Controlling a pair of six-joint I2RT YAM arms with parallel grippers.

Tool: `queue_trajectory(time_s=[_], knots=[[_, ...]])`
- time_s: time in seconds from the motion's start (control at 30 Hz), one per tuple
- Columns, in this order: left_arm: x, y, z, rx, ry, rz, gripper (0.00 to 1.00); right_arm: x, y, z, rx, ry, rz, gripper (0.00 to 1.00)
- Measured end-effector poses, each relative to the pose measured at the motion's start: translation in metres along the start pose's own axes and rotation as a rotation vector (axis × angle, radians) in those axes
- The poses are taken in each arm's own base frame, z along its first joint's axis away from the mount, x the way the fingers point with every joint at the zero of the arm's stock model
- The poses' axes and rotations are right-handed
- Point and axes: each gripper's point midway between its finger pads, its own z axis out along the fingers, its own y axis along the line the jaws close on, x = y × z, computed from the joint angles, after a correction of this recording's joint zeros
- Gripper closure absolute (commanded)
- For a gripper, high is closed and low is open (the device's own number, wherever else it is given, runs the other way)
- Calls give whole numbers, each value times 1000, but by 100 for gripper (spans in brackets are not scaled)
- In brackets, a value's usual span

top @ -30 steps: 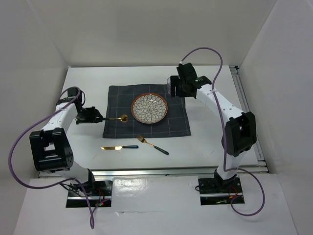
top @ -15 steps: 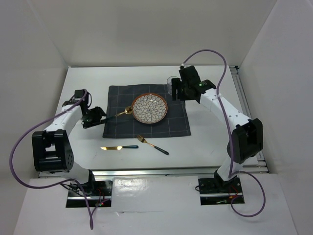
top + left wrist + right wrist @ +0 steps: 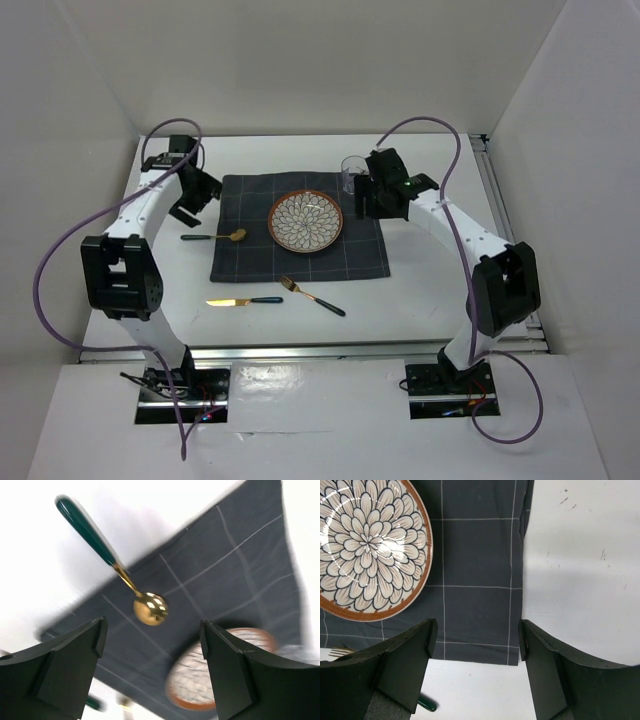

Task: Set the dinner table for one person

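The white counter (image 3: 430, 290) fills the middle of the overhead view, with a dark checked placemat (image 3: 360, 250) at its centre and a flower-patterned plate (image 3: 306, 221) on the mat. The left claw (image 3: 192, 196) hangs over the counter at the upper left, released, its jaws spread with nothing between them. Just below it lies a gold spoon (image 3: 213, 237), its bowl on the mat's left edge and its green handle out on the counter. The right claw (image 3: 372, 195) hovers above the mat's upper right corner, also released and empty, beside a clear glass (image 3: 351, 170). A knife (image 3: 243, 301) and a fork (image 3: 312, 296) lie near the mat's lower edge.
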Motion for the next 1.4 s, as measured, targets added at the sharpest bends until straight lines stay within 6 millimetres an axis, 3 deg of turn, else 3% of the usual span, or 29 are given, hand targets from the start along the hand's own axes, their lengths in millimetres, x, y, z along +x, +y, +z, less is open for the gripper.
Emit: queue_trajectory(time_s=[0.17, 0.3, 0.5, 0.9, 1.1, 1.2, 1.4], knots=[[-6, 16, 4, -89, -83, 382, 16, 7, 1, -1, -11, 1, 12, 23], [-27, 35, 16, -215, -140, 568, 7, 7, 3, -3, -19, -5, 17, 23], [-36, 58, 31, -347, -112, 774, 0, 9, 6, -7, -42, -8, 23, 23], [0, 72, 48, -372, 52, 890, 0, 6, 15, -7, -82, -18, 34, 23], [12, 86, 70, -417, 127, 891, 0, 6, 17, -8, -86, -19, 33, 23], [14, 91, 78, -439, 150, 875, 0, 6, 17, -8, -85, -20, 35, 23], [1, 76, 86, -416, 134, 837, 0, 6, 17, -8, -84, -19, 36, 23]])
